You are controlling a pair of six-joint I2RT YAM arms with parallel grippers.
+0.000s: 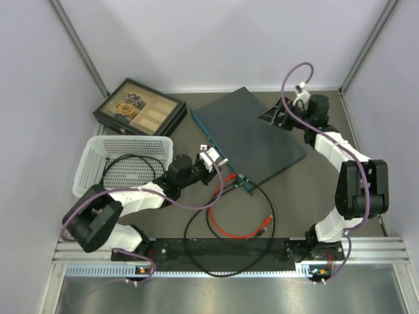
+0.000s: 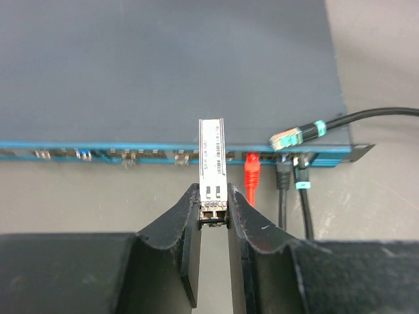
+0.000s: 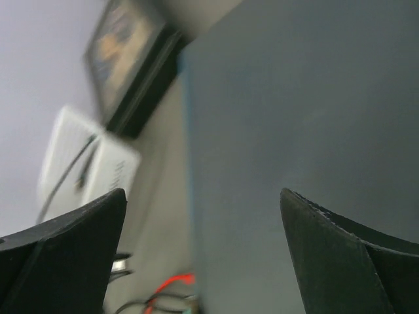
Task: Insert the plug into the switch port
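While left tool (image 2: 213, 197) grips plug (image 2: 213, 175), label (image 2: 211, 145) begins "SFP", facing switch (image 2: 170, 65).

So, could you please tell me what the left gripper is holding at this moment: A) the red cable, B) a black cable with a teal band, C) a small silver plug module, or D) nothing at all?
C: in the left wrist view the left gripper is clamped on the base of the silver plug, which points at the switch, while the red cable sits at the port row, apart from the fingers.
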